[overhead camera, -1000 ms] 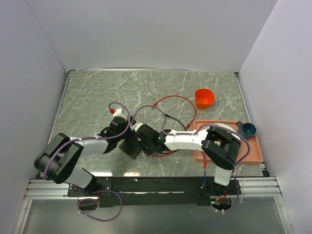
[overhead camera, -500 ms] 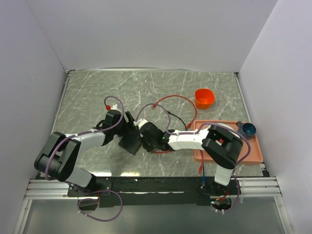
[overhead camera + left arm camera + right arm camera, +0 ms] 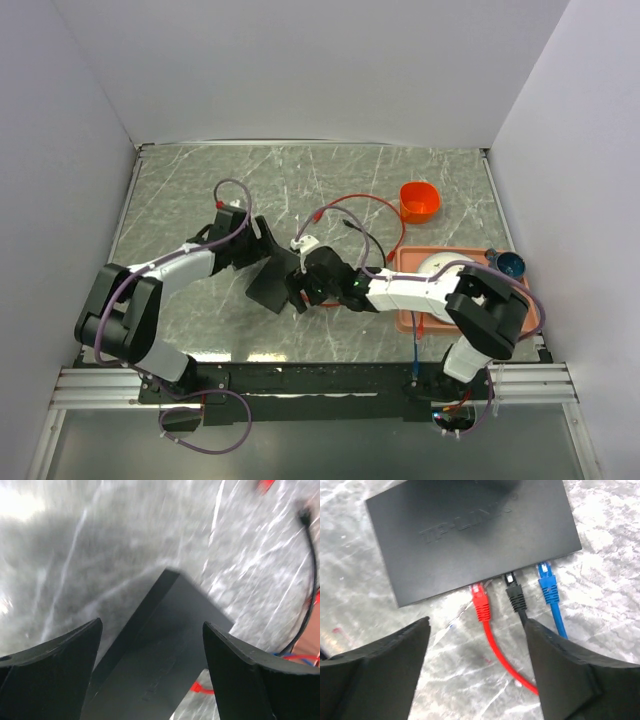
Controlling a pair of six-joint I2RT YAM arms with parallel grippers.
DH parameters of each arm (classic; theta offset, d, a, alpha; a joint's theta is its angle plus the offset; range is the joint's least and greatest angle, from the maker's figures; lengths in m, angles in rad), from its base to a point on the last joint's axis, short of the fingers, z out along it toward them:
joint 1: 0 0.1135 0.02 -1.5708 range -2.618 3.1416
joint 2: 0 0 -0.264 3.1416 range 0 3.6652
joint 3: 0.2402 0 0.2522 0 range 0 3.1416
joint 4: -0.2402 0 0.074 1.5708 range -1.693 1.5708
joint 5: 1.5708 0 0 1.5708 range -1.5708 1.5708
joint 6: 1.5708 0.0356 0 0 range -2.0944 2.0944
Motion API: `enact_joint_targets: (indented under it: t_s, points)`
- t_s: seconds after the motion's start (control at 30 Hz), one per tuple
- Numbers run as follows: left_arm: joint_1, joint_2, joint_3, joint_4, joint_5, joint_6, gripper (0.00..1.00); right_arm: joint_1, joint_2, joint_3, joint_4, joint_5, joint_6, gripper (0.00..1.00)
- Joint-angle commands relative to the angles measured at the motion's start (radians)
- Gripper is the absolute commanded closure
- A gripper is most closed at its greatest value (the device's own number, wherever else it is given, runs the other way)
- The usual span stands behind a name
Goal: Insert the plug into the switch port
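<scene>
Both jaws have opened wide, empty, and backed off the switch (image 3: pixel 470 535); its ports hold red plug (image 3: pixel 480 600), black plug (image 3: pixel 514 592), blue plug (image 3: pixel 547 582). We should withdraw straight, clear of cables (image 3: pixel 506 661).

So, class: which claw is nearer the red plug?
Right. The right claw hovers just above the red plug; the left claw sits across the switch box, at its far side.

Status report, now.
Left gripper open above the switch. Right gripper open, empty, facing its port edge. Red plug, black plug, blue plug appear seated. Nothing blocking.
</scene>
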Motion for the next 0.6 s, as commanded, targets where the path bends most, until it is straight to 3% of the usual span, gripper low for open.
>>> enact_joint_targets:
  t_s: [0.0, 0.3, 0.57]
  points:
    - [0.005, 0.018, 0.140, -0.082, -0.058, 0.084, 0.12, -0.001, -0.056, 0.043, -0.083, -0.021, -0.017, 0.13]
    - [-0.003, 0.143, 0.368, -0.120, -0.021, 0.177, 0.15, -0.021, -0.300, -0.026, -0.139, 0.118, 0.022, 0.10]
    - [-0.102, 0.365, 0.634, -0.240, -0.089, 0.228, 0.16, -0.128, -0.590, -0.121, -0.176, 0.198, 0.084, 0.12]
